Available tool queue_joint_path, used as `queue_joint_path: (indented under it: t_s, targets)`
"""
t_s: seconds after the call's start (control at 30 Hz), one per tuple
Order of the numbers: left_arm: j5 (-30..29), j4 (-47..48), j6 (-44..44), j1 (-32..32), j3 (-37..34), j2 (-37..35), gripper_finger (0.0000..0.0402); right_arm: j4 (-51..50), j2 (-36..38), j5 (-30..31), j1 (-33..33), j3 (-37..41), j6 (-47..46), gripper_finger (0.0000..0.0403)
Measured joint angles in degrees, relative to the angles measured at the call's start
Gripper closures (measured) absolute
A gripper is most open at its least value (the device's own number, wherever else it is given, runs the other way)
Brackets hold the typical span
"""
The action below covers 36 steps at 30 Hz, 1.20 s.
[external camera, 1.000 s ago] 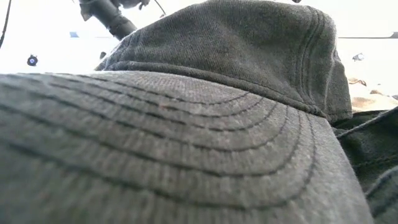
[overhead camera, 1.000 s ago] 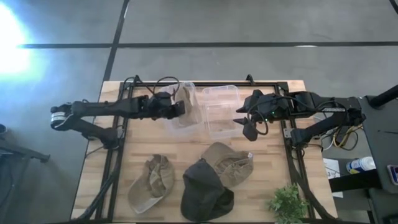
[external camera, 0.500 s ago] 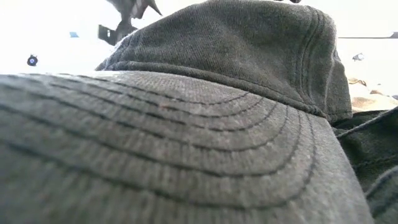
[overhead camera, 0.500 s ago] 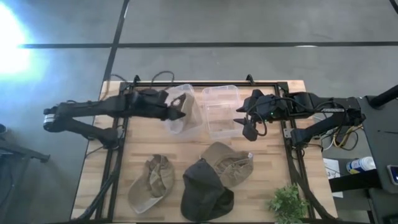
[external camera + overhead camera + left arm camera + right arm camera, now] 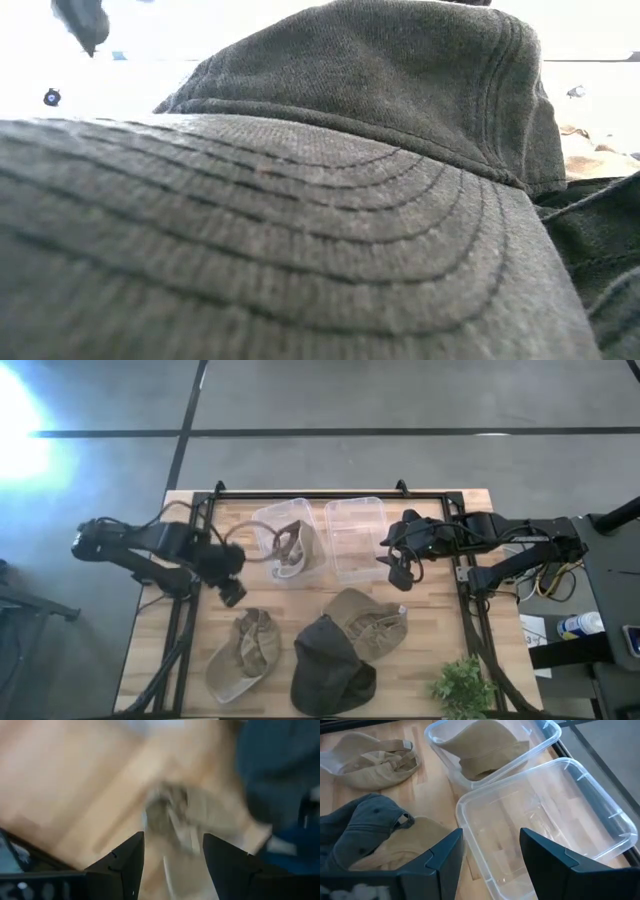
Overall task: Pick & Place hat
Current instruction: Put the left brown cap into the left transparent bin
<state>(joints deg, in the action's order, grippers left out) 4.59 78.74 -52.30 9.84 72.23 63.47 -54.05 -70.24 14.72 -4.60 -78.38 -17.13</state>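
A tan hat (image 5: 288,546) (image 5: 485,742) lies inside the left clear bin (image 5: 262,520); the right clear bin (image 5: 352,503) (image 5: 545,820) has nothing in it. On the near half of the wooden table lie a tan hat (image 5: 245,652), a dark grey hat (image 5: 330,665) (image 5: 330,180) and another tan hat (image 5: 372,622). My left gripper (image 5: 232,595) (image 5: 172,837) hangs open above the bare wood, between the left bin and the near-left tan hat. My right gripper (image 5: 393,568) (image 5: 490,832) stands open beside the right bin's right wall.
A small green plant (image 5: 462,685) stands at the table's near right corner. A black frame (image 5: 190,610) runs along the table's sides and far edge. The dark hat fills nearly the whole low view.
My left gripper has opened over the left bin and let go of the tan hat, which now lies in that bin. The gripper has then swung away toward the table's left and near edges, ending above the bare wood.
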Motion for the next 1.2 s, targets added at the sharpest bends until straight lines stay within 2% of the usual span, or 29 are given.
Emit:
queue_joint_path:
  t_s: [0.2, 0.43, 0.57, 0.7, 0.83, 1.07, 1.2]
  targets:
    - [2.51, -4.52, -0.61, 11.35, -8.74, 1.8, 0.0207, -0.01, 0.0, -0.17, 0.02, 0.68, -1.33, 0.0211]
    - [11.17, -15.56, -12.84, 22.28, -23.18, 4.27, 0.0207, 0.27, 0.0, -0.17, 0.02, 1.92, -2.89, 0.0211]
    - [11.93, -24.35, -21.42, 26.67, -29.6, 4.84, 0.0207, 0.31, 0.0, -0.15, 0.02, 2.45, -3.91, 0.0211]
    - [11.47, -35.61, -24.34, 28.88, -34.0, 4.49, 0.0207, 0.32, 0.0, -0.15, 0.02, 2.42, -4.92, 0.0211]
    - [11.42, -42.53, -26.3, 30.09, -37.46, 4.58, 0.0207, 0.35, 0.0, -0.15, 0.02, 2.33, -5.59, 0.0211]
    - [10.5, -45.59, -28.72, 30.28, -42.61, 4.6, 0.0207, 0.34, 0.0, -0.13, 0.04, 2.41, -6.93, 0.0211]
    - [11.11, -45.97, -29.86, 30.28, -43.22, 4.6, 0.0207, 0.36, 0.0, -0.13, 0.04, 2.42, -7.15, 0.0211]
